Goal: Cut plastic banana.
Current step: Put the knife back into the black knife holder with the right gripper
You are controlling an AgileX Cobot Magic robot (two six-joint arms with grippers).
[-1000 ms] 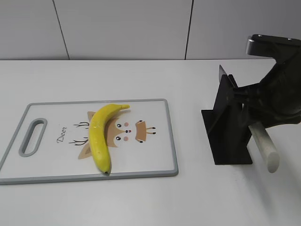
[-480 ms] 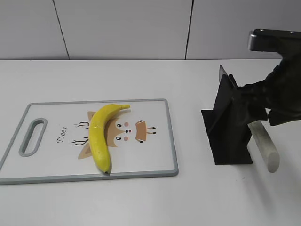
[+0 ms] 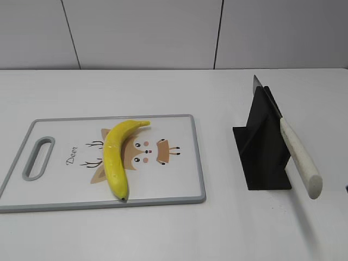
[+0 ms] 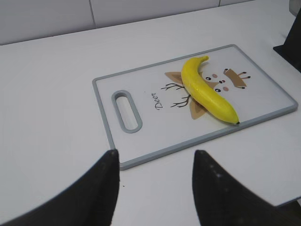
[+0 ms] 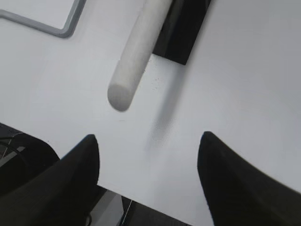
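The glossy banana [image 4: 207,92], likely light and slippery, lies ahead of the released left pincer [image 4: 155,188]; hold its middle. The right pincer [image 5: 148,181] gapes empty.

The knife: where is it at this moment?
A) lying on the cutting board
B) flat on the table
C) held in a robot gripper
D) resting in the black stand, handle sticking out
D: the knife leans in the black stand, its white handle jutting out free, with no gripper touching it.

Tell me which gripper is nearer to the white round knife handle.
Right. The right gripper hangs open just beyond the white knife handle's end; the left gripper sits open beyond the cutting board, far away.
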